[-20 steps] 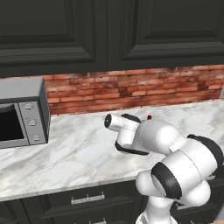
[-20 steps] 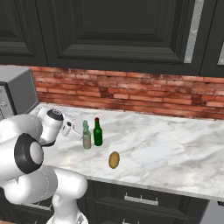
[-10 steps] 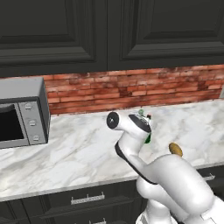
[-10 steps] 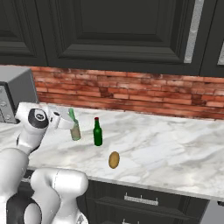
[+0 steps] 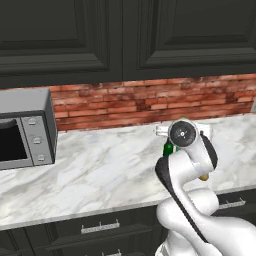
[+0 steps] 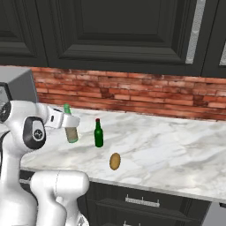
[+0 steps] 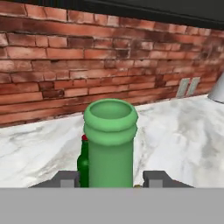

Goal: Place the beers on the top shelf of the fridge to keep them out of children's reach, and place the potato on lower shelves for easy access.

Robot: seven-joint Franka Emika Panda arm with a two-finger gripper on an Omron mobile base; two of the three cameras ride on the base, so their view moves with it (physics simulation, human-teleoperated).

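at the near edge of the marble counter [image 6: 167, 154], towards its middle in the right base view, the potato [image 6: 114, 161] lies on its own. a little farther in and to its left the dark green bottle [image 6: 98, 133] stands upright with its red cap on, well apart from the arm. left of that, the gripper [image 6: 66, 121] is closed about the neck of the paler olive-green bottle [image 6: 69, 128], which hangs clear of the stone and leans slightly. the hand view looks down onto its open mouth [image 7: 110, 114] between the two finger tips, with the dark green bottle peeping out behind it and the brick wall [image 7: 100, 65] at the far side. a grey microwave [image 5: 25, 130] sits far left on the counter.

the step in hand is, i judge, carrying this beer away towards the fridge (not in sight from here). to do it well, keep the bottle close to upright so it does not slip through the fingers, swing it wide of the standing bottle, and turn slowly while the base moves.

compared with a second ago, the olive bottle has left its spot beside the dark green one and gone up and to the left with the hand; the potato and the dark green bottle have not moved.
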